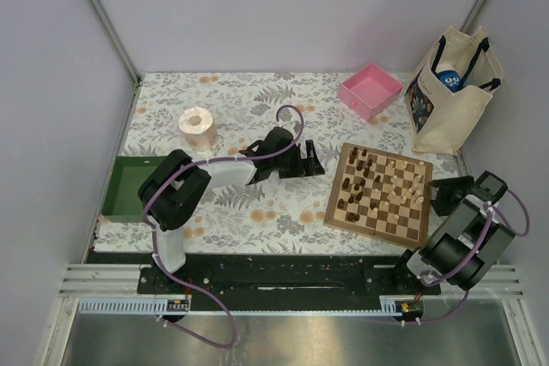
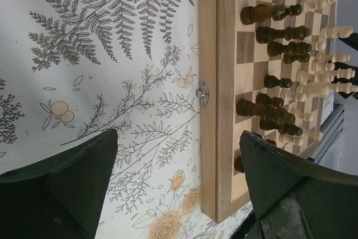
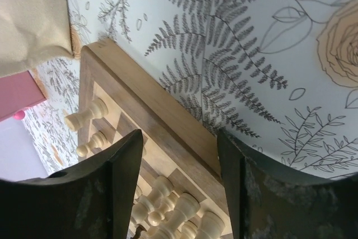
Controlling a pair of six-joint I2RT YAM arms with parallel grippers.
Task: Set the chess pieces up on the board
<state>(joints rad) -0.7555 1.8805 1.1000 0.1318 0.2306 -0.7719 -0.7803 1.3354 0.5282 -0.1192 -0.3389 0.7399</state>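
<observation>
The board [image 1: 382,195] lies right of centre on the flowered tablecloth, with dark chess pieces [image 1: 356,169] mostly on its left half and pale chess pieces [image 1: 413,184] on its right. My left gripper [image 1: 310,160] hovers just left of the board, open and empty. In the left wrist view the board's border [image 2: 224,82], dark pieces [image 2: 274,12] and pale pieces [image 2: 324,82] sit right of the open left gripper [image 2: 179,160]. My right gripper [image 1: 439,196] is at the board's right edge. In its wrist view the right gripper [image 3: 179,166] straddles the border [image 3: 162,110] above pale pieces [image 3: 179,208], open, touching none.
A pink tray [image 1: 371,90] and a cream tote bag [image 1: 450,92] stand behind the board. A tan roll [image 1: 198,126] sits at the back left and a green bin [image 1: 129,188] at the left table edge. The bag's cloth [image 3: 33,15] shows in the right wrist view.
</observation>
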